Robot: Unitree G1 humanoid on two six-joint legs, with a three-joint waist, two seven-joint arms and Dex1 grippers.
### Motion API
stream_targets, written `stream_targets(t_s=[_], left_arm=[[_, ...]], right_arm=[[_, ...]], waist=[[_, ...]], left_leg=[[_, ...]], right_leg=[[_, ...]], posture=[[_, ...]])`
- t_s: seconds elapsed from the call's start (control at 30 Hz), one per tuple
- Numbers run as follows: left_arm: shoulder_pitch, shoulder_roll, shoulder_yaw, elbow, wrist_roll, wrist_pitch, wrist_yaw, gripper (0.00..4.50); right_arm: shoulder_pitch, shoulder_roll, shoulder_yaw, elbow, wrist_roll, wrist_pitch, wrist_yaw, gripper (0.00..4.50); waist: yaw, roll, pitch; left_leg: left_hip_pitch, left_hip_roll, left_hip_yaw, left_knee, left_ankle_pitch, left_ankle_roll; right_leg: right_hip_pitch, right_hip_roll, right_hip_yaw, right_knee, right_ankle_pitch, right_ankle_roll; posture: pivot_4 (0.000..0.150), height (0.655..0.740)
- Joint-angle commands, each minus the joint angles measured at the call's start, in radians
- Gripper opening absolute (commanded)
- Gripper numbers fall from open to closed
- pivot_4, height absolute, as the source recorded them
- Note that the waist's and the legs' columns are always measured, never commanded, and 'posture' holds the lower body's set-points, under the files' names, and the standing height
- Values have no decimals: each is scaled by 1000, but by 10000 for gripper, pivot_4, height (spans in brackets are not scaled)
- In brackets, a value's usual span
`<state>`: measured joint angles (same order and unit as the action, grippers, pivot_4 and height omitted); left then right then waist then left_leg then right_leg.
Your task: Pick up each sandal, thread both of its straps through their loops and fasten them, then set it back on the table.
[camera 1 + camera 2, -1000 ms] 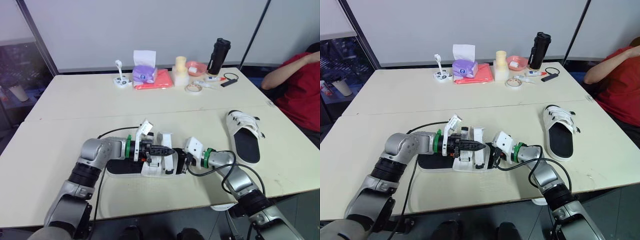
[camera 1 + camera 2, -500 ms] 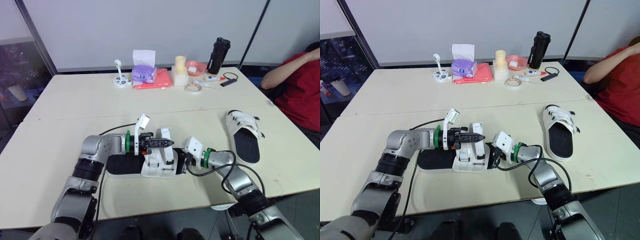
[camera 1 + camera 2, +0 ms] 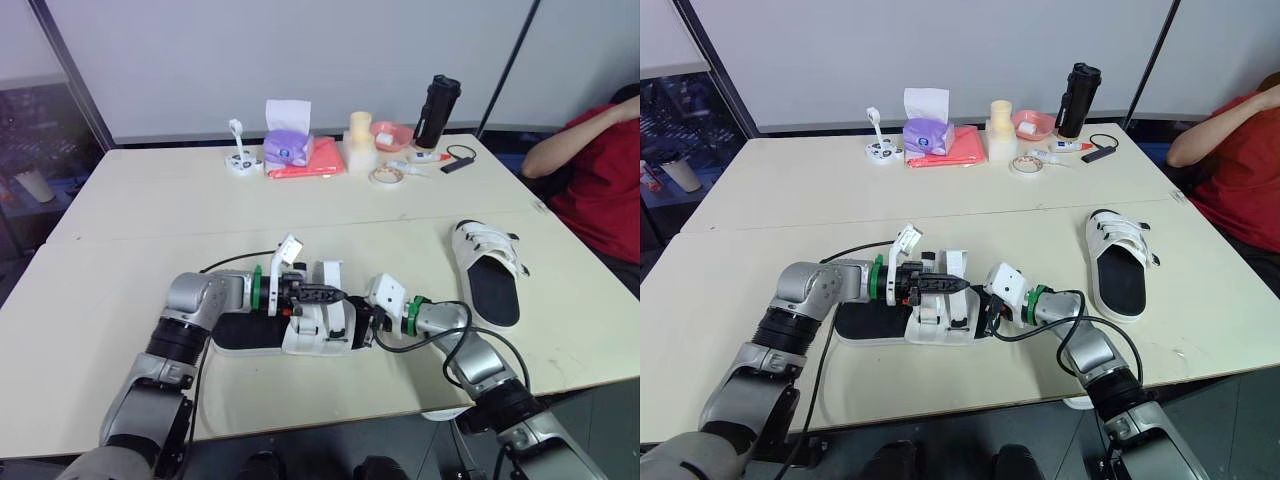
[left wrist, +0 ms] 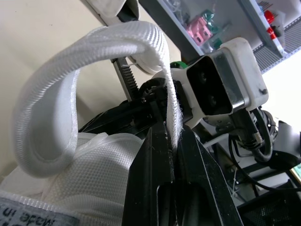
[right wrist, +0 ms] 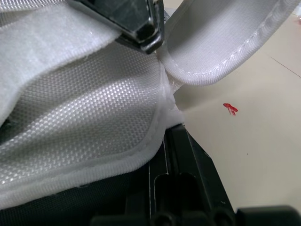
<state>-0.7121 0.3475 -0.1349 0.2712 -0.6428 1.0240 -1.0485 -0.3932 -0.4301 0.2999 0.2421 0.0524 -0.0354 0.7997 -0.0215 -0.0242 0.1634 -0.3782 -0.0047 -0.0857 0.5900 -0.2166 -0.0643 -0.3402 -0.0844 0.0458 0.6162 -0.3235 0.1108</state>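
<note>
A black-soled sandal (image 3: 245, 334) with white straps lies at the table's front middle. My left gripper (image 3: 337, 295) reaches over it from the left and is shut on one white strap (image 4: 155, 56), which loops up out of its fingers (image 4: 155, 155). My right gripper (image 3: 363, 326) comes in from the right and is shut on the edge of the sandal's white upper (image 5: 89, 117); the left gripper's black tip (image 5: 141, 23) is close in front of it. A second sandal (image 3: 488, 268), with both straps lying across it, rests flat at the right.
Along the far edge stand a purple tissue box (image 3: 287, 146), a pink cloth (image 3: 310, 164), a tape roll (image 3: 386, 176), a pink bowl (image 3: 392, 134) and a black bottle (image 3: 437, 112). A person in red (image 3: 600, 180) sits at the right. A black cable (image 3: 225, 264) trails behind my left arm.
My left gripper, which had lifted the strap a little half a second ago, has come back down toward the sandal's upper. The right gripper has kept its hold.
</note>
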Motion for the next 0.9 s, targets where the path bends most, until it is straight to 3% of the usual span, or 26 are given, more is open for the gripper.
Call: stream_targets(t_s=[0.03, 0.4, 0.9], left_arm=[[-12, -6, -9, -14, 1, -1, -22, 430], [-24, -20, 56, -30, -67, 77, -38, 430], [13, 12, 1, -58, -24, 44, -57, 430]], right_arm=[[56, -3, 46, 137, -84, 95, -25, 0], [52, -8, 42, 146, -89, 90, -23, 0], [63, -5, 47, 142, -95, 88, -26, 0]], waist=[[-1, 0, 0], [1, 0, -1], [1, 0, -1]], left_leg=[[-1, 0, 0, 0, 0, 0], [-11, 0, 0, 0, 0, 0], [-11, 0, 0, 0, 0, 0]], right_leg=[[-1, 0, 0, 0, 0, 0], [-14, -3, -5, 0, 6, -3], [-15, 2, -7, 0, 8, -2]], posture=[[1500, 7400], [1500, 7400], [1500, 7400]])
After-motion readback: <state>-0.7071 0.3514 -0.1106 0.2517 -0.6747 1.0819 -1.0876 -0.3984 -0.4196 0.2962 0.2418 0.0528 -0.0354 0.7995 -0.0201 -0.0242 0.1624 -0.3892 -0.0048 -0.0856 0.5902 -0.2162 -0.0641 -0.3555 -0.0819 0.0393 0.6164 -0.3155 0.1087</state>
